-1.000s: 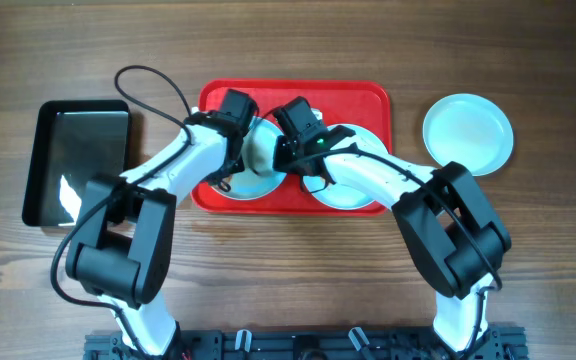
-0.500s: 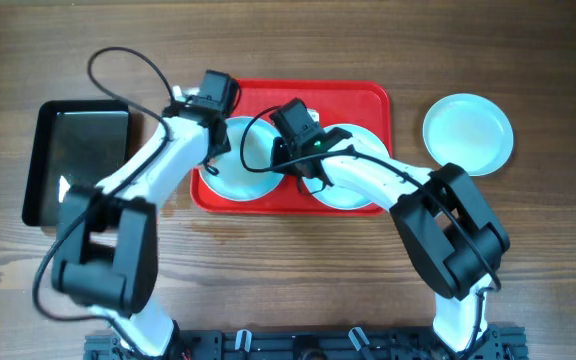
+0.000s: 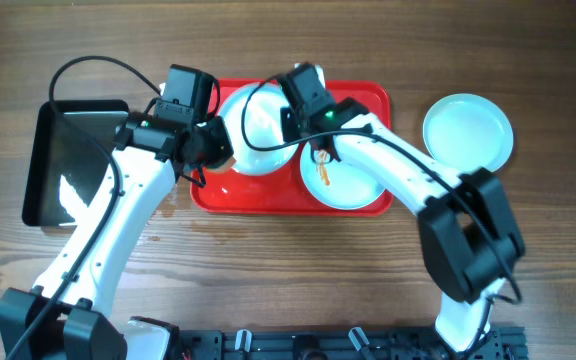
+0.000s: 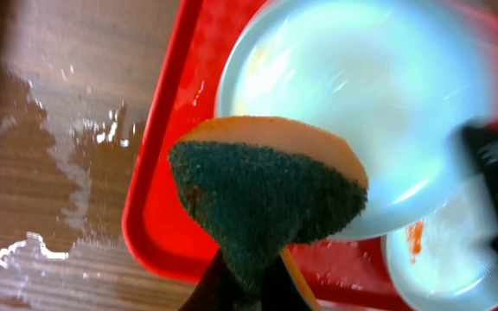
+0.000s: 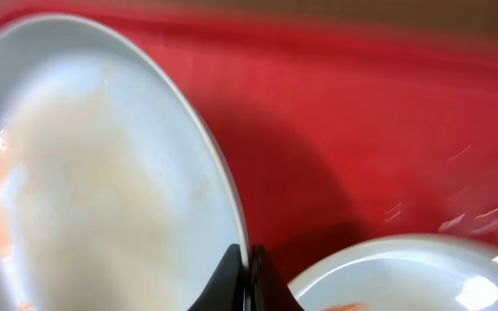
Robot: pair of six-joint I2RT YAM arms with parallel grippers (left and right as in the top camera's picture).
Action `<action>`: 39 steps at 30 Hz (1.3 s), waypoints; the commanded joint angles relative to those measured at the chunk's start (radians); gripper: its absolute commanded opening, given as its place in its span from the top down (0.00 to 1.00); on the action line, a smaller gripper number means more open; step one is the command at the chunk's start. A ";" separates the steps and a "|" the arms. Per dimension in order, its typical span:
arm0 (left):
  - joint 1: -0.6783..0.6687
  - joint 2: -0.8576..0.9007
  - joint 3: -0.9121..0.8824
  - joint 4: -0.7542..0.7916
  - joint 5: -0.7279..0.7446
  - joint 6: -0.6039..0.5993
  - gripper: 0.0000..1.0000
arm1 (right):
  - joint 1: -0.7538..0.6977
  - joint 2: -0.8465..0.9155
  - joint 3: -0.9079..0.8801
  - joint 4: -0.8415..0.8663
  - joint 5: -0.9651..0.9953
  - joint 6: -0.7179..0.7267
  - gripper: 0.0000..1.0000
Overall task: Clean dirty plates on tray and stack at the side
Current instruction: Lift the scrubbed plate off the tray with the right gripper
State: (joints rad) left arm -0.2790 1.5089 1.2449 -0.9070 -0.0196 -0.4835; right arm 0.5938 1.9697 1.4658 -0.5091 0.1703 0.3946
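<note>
Plate (image 3: pixel 253 130) newly lifted, tilted, rim in right gripper (image 5: pixel 247 266)

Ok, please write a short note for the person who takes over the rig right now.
Left gripper: shut on the sponge, over the left edge of the tray.
Right gripper: shut on the rim of the held plate, tilted above the tray.
Smeared plate: flat on the tray, orange marks.
Third plate: on the table, right of the tray, looks clean.
Left: wipe the smeared plate, stack both beside the third.
</note>
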 commanded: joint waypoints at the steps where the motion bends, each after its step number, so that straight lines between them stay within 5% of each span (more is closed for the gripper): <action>1: 0.003 0.016 -0.016 0.000 0.027 0.006 0.96 | -0.002 -0.154 0.085 -0.034 0.261 -0.198 0.96; 9: 0.003 0.016 -0.076 0.055 0.027 0.006 0.96 | 0.068 -0.292 0.086 -0.041 0.725 -0.553 0.96; 18: 0.003 0.016 -0.077 0.050 0.027 0.009 0.96 | 0.193 -0.245 0.085 0.029 0.942 -0.584 0.96; 26: 0.003 0.016 -0.077 0.050 0.027 0.009 0.96 | 0.251 -0.114 0.085 0.232 1.197 -0.907 0.96; 39: 0.008 0.016 -0.101 0.065 0.021 0.008 0.96 | 0.253 -0.060 0.085 0.263 1.221 -0.910 0.96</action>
State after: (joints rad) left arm -0.2790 1.5188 1.1610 -0.8455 -0.0013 -0.4835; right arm 0.8436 1.9007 1.5341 -0.2523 1.3552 -0.5217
